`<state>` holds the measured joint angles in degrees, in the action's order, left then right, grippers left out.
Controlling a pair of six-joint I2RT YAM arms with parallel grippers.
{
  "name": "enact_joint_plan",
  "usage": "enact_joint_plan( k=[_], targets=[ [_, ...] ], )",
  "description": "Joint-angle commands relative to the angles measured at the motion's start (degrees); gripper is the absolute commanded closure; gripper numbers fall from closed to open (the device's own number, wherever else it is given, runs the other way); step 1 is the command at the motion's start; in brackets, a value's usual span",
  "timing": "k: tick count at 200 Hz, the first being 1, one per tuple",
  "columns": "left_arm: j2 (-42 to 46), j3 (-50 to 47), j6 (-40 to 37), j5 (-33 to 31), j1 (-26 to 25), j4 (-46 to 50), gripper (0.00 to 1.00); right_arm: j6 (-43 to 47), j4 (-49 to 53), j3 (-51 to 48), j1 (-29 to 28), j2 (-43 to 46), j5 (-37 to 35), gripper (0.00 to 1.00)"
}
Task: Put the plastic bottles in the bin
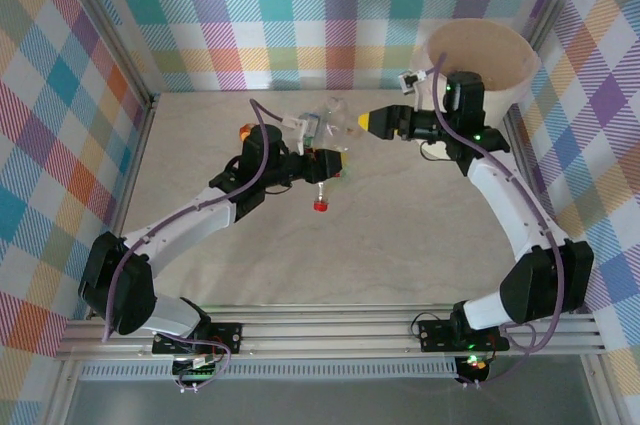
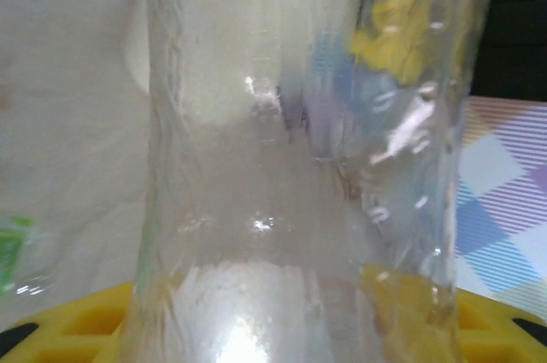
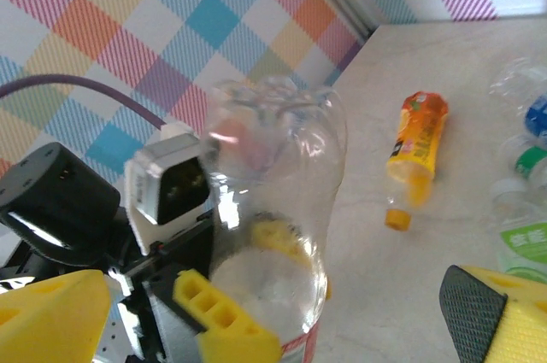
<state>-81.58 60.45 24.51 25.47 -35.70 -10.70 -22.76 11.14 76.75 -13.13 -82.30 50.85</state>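
Note:
A clear plastic bottle (image 1: 335, 125) with a red cap (image 1: 321, 205) hangs above the table's middle, and my left gripper (image 1: 322, 160) is shut on its body. In the left wrist view the bottle (image 2: 299, 166) stands right before the lens, with the left gripper (image 2: 256, 329) clamped low on it. My right gripper (image 1: 368, 123) is open just right of the bottle's base. From the right wrist, the bottle (image 3: 282, 209) stands ahead of the right gripper (image 3: 273, 307), whose fingers (image 3: 51, 312) are wide apart. The cream bin (image 1: 505, 60) stands at the back right.
An orange bottle (image 3: 417, 137) lies on the table with an orange cap (image 3: 396, 219) on it. More clear bottles with blue (image 3: 537, 114) and green labels (image 3: 526, 243) lie close by. Checked walls enclose the table on three sides.

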Motion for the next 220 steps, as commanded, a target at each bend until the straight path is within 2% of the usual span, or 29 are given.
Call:
enact_joint_plan(
  k=[1,34,89,135,165,176,192,209,220],
  targets=[
    [0.2,0.2,2.5,6.3,-1.1,-8.4,0.57,0.6,-2.3,2.4,-1.3,-1.0,4.4,0.00],
    [-1.7,1.7,3.7,9.4,-2.1,-10.7,0.57,0.4,-4.5,3.3,-3.2,-2.5,5.0,0.00],
    [-4.0,3.9,3.6,10.2,-3.4,-10.7,0.57,0.2,-9.4,5.0,-6.6,-5.2,7.7,0.02],
    [-3.7,4.3,3.1,9.7,-3.4,-9.1,0.57,0.7,-8.9,5.6,-7.7,-6.5,6.0,0.37],
    [-3.0,4.2,2.1,8.3,-3.5,-7.7,0.54,0.8,-7.4,6.1,-7.7,-6.5,3.4,0.49],
    [-2.9,4.3,1.8,7.7,-3.4,-6.8,0.50,0.7,-7.5,5.9,-7.7,-6.2,1.9,0.53],
    [-2.5,4.3,1.5,5.6,-3.4,-5.0,0.39,0.7,-7.5,5.6,-7.7,-5.6,-1.9,0.55],
    [-1.6,3.8,1.2,3.5,-3.4,-3.9,0.17,1.9,-6.5,5.8,-7.6,-4.8,-6.6,0.58],
    [-0.9,3.2,1.0,2.2,-3.5,-3.7,0.08,2.6,-5.5,6.3,-7.5,-4.4,-9.6,0.60]
  ],
)
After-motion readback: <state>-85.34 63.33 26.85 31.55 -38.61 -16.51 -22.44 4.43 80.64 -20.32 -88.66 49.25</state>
